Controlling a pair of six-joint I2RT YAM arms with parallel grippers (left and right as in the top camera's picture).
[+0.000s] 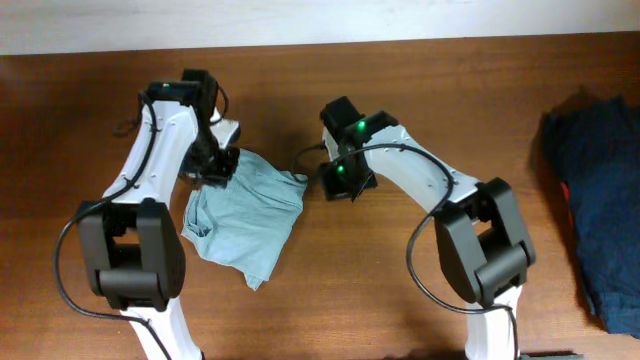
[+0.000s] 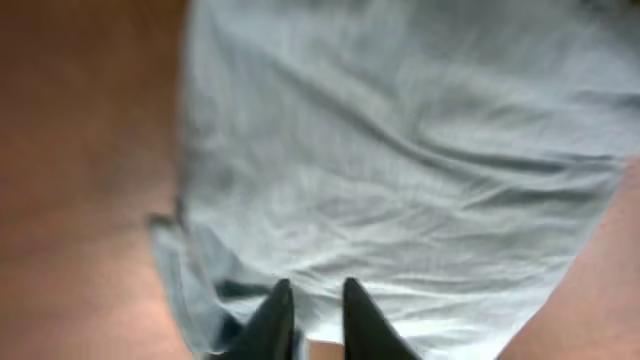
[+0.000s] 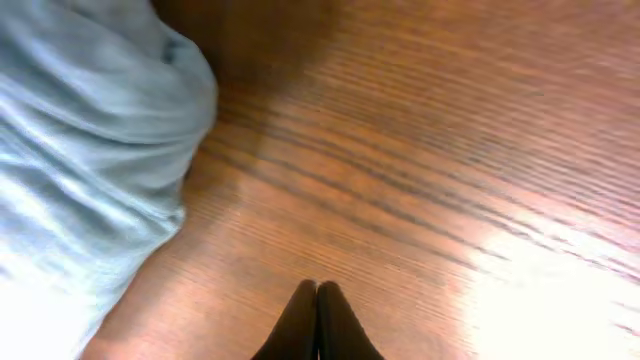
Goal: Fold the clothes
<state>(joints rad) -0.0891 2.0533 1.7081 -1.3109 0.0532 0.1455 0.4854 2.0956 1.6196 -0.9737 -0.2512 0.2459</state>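
The clothes [image 1: 245, 215], a pale grey-blue T-shirt, lie crumpled on the brown table between the two arms. My left gripper [image 1: 215, 178] is at the shirt's upper left corner. In the left wrist view its fingertips [image 2: 318, 287] stand a narrow gap apart, with nothing pinched between them. My right gripper [image 1: 333, 185] hovers just right of the shirt's upper right corner. In the right wrist view its fingers [image 3: 317, 287] are pressed together over bare wood, with the shirt [image 3: 80, 150] off to the left and nothing held.
A dark navy garment [image 1: 600, 200] with a red patch lies heaped at the table's right edge. Bare wooden tabletop [image 1: 400, 300] stretches between it and the shirt. A white wall strip runs along the back.
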